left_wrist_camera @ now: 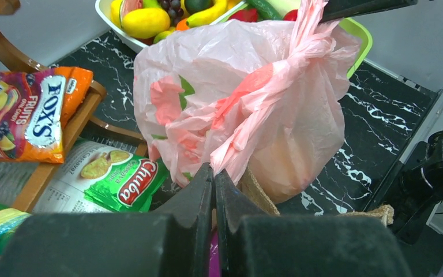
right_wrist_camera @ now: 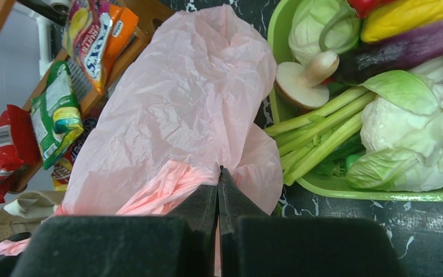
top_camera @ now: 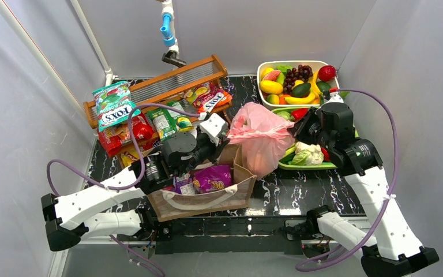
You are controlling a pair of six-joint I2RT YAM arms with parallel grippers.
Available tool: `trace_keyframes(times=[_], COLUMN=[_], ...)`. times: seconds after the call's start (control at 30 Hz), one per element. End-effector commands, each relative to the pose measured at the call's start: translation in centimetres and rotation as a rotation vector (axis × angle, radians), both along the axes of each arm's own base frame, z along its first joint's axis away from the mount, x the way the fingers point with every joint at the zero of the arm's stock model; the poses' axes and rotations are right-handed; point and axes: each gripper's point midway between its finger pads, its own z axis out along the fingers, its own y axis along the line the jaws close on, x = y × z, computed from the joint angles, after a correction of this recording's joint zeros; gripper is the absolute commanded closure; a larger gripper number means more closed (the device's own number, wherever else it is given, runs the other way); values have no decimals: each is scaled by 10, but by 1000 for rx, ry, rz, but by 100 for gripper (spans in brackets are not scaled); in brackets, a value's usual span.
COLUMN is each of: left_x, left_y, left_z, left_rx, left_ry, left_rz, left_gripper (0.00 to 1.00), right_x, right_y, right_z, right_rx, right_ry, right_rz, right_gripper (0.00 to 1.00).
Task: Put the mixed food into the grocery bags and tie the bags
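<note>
- The pink bag [top_camera: 259, 138] stands in the middle of the top view on the dark marbled worktop [top_camera: 300, 190]. It is full and rounded, and it touches the upper right corner of the brown tote [top_camera: 207, 199].
- The left claw [left_wrist_camera: 214, 176] is pressed together. In the left wrist view its two fingers meet at the lower centre and pinch a twisted pink handle strand of the bag.
- The right claw [right_wrist_camera: 219, 179] is also pressed together – it pinches the other twisted handle strand at the bottom centre of the right wrist view, and the bag's body fills the frame above it.
- The tote is open at the lower centre of the top view, and a purple packet [top_camera: 212, 178] lies inside it.
- A teal Fox's packet [top_camera: 114, 107] leans on the left end of the wooden rack [top_camera: 167, 81] in the upper left. Red and green packets lie just below it.
- A green Chuba packet [left_wrist_camera: 124, 182] lies beside the rack, to the lower left of the bag in the left wrist view.
- The white tray [top_camera: 265, 69] at the upper right holds grapes [top_camera: 297, 75] and other fruit.
- The green tray [top_camera: 306, 166], right of the bag, holds a cauliflower [right_wrist_camera: 409, 127] and a mushroom [right_wrist_camera: 303, 86].
</note>
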Motion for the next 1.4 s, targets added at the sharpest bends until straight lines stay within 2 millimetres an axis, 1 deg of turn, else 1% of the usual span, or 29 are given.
trace_keyframes(times=[0.0,0.1,0.17,0.23,0.27,0.3,0.4,0.43,0.47,0.5,0.57,0.6,0.63,0.7,0.77,0.83,0.9,0.93,1.0,1.03,1.07,1.17,1.23,1.3,1.37], left_x=[26,36,44,50,51,50,44,42,40,39,35,34,32,32,29,26,29,33,42,46,50,57,60,59,56], left_y=[48,56,66,74,75,71,47,37,30,22,4,-4,-11,-29,-46,-63,-71,-72,-66,-58,-50,-9,26,57,85], left_z=[-14,-26,-35,-43,-45,-43,-19,-3,3,20,41,48,53,57,60,62,64,64,60,57,48,24,2,-21,-42], left_rx=[76,105,128,153,158,154,93,63,54,24,-13,-22,-28,-23,-29,-43,-57,-60,-53,-40,-15,56,82,75,67], left_ry=[-4,35,82,119,126,133,139,126,125,110,97,98,106,134,157,183,197,198,194,191,195,189,218,267,306], left_rz=[234,300,365,415,423,410,284,236,202,162,78,47,19,-35,-101,-160,-159,-141,-78,-35,9,170,297,393,467], left_gripper=[100,100,100,100,100,100,100,100,100,100,100,100,100,100,100,100,100,100,100,100,100,100,100,100,100], right_x=[7,4,5,7,8,10,16,16,17,18,18,18,16,15,10,5,4,7,16,21,24,33,34,33,33], right_y=[-73,-86,-87,-86,-83,-76,-42,-30,-21,-14,-1,5,11,23,38,53,60,57,37,22,7,-39,-63,-75,-86], right_z=[-26,-38,-42,-45,-44,-40,-11,3,15,25,48,58,69,88,100,107,102,96,80,71,62,24,-6,-29,-49], right_rx=[-224,-242,-231,-225,-216,-201,-110,-68,-34,-7,40,57,73,105,140,160,151,138,71,25,-16,-79,-103,-95,-76], right_ry=[21,63,86,99,95,80,-28,-67,-90,-102,-122,-134,-152,-191,-213,-220,-203,-186,-154,-137,-119,-8,85,137,194], right_rz=[-244,-280,-274,-261,-240,-202,-27,31,70,99,160,189,215,267,329,393,407,383,260,181,112,-43,-144,-205,-249], right_gripper=[99,99,99,99,99,99,99,99,99,99,99,99,99,99,99,99,99,99,99,99,99,99,99,99,99])
